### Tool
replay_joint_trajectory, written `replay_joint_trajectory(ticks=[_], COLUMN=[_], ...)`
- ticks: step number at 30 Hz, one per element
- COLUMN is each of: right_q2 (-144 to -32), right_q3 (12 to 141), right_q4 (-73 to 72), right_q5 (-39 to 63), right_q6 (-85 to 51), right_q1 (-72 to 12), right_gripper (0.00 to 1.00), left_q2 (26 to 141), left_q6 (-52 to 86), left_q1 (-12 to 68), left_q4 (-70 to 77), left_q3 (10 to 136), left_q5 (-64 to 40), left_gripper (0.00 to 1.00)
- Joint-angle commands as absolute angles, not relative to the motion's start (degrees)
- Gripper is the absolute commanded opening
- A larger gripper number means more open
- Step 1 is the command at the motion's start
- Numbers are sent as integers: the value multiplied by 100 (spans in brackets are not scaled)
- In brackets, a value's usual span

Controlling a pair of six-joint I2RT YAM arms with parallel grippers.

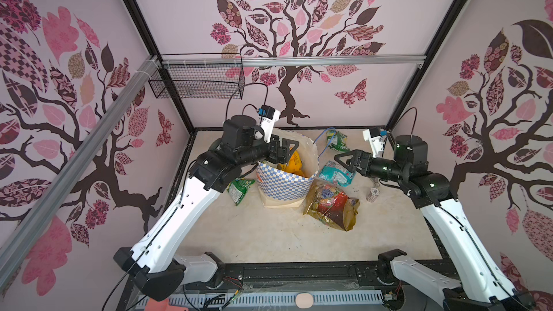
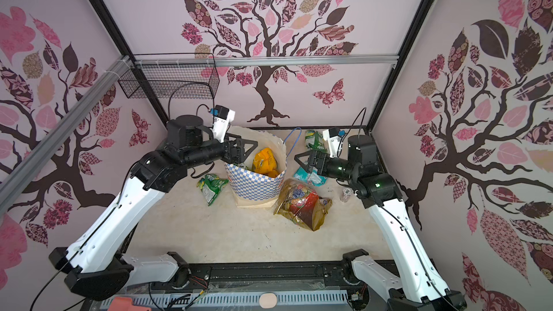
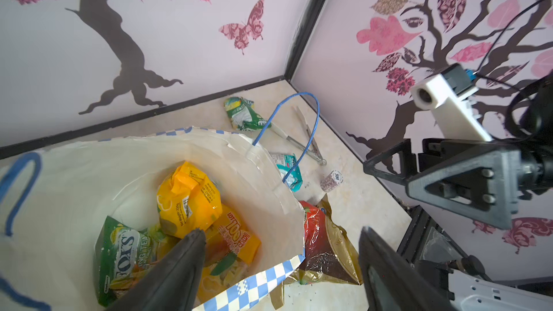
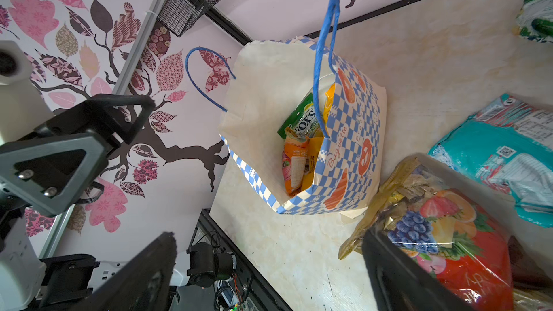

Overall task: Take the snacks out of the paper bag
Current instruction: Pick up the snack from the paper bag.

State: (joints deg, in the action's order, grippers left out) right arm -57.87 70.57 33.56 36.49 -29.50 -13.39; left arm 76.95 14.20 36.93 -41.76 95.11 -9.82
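Note:
The blue-and-white checked paper bag (image 1: 284, 182) (image 2: 254, 185) (image 4: 353, 133) stands upright mid-table, mouth open. Inside it lie orange-yellow snacks (image 1: 294, 161) (image 3: 188, 195) and a green FOX'S packet (image 3: 119, 252) (image 4: 302, 118). On the table outside lie a green packet (image 1: 239, 188) to the bag's left, another green one (image 1: 336, 140) behind, a teal packet (image 1: 336, 173) (image 4: 502, 151) and a gold-and-red pack (image 1: 330, 206) (image 4: 449, 234) to its right. My left gripper (image 1: 285, 152) (image 3: 281, 231) is open over the bag's mouth, holding nothing. My right gripper (image 1: 344, 158) (image 4: 269, 236) hangs open above the teal packet.
A small patterned cylinder (image 1: 372, 195) (image 3: 332, 178) stands right of the packets, under the right arm. Metal tongs (image 3: 308, 139) lie near the back right corner. A black wire basket (image 1: 197, 80) hangs on the back left wall. The bag's blue cord handles (image 3: 299, 127) stick up.

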Motion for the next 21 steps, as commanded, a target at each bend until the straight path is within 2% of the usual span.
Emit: replay_joint_trajectory(ticks=[1,9,21], right_q2=[-5756,-5775,-5671], right_q3=[7196,7168,7145], right_q4=[3462,3437,3477], right_q5=[3703,3709,3674], right_q6=[-2828,-2834,-2881], right_q1=[-1363,-1363,-1365], right_gripper=[100,100,100], left_q2=[8053,9255,10725], left_q6=[1209,1272,1102], left_q1=[3815,3819,3801], left_q4=[-4727,-6220,-7054], left_q3=[9846,10898,11988], left_q5=[-439,148,447], left_gripper=[82,82,82])
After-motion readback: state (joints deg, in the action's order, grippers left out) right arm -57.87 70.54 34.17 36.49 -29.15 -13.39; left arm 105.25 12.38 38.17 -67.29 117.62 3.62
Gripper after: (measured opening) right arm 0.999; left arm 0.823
